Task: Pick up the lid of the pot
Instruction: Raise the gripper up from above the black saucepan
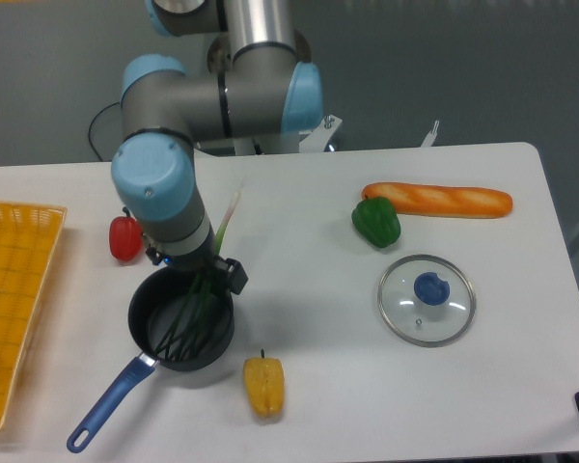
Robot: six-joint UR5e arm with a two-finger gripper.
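- The gripper (pixel 201 269) points down at the black pan (pixel 147 313); its fingers seem lost against green stalks (pixel 186 323), so I can't tell if they're parted
- The glass pot lid (pixel 403 313) lies well apart, near the green pepper (pixel 376 223)

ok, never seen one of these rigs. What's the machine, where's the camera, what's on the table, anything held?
One fixed camera looks down at the table. The big jointed machine is a robot arm; its two-finger gripper is over the black pan, near some green stalks. Whether it holds anything, I can't tell. Also there: a clear lid with a blue knob, a long orange item, green, yellow and red toy-like vegetables, and a yellow crate.
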